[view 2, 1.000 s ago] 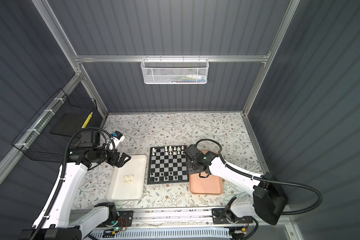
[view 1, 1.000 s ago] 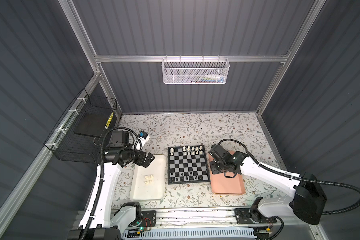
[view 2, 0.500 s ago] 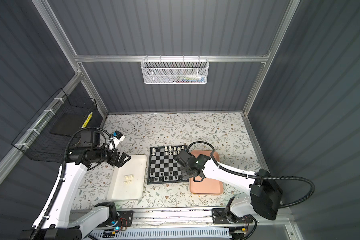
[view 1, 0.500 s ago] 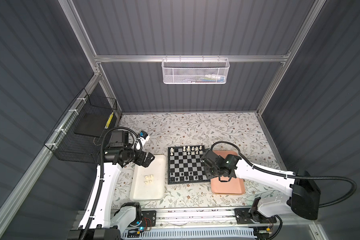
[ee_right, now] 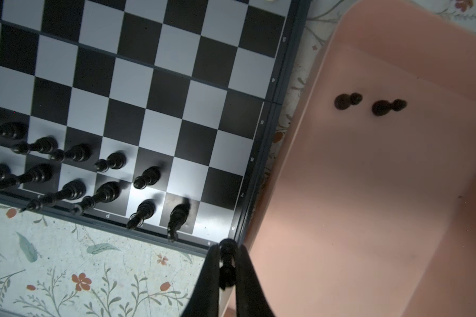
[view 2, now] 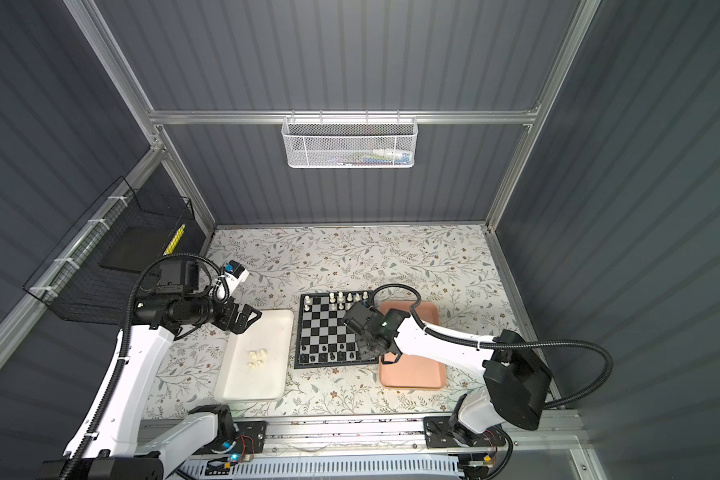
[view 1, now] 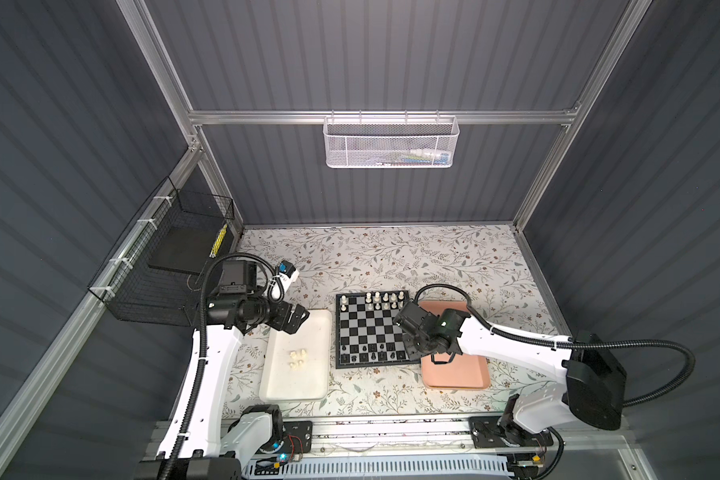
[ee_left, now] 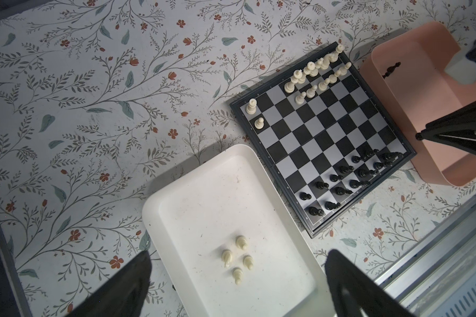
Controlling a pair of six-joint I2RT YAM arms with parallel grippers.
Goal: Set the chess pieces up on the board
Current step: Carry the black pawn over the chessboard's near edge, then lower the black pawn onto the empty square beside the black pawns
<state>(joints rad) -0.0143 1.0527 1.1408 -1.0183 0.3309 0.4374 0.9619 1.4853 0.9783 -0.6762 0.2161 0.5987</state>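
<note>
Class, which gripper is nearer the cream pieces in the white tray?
Left. The left gripper hangs over the white tray, near the cream pieces; the right gripper is beyond the board, by the pink tray.

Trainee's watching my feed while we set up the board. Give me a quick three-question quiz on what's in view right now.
1. True or false: the left gripper stands open, holding nothing.
2. What is the right gripper shut on? A) a cream piece B) a black piece C) nothing
3. How many cream pieces lie in the white tray?
Key: 1 true; 2 B; 3 four.
</note>
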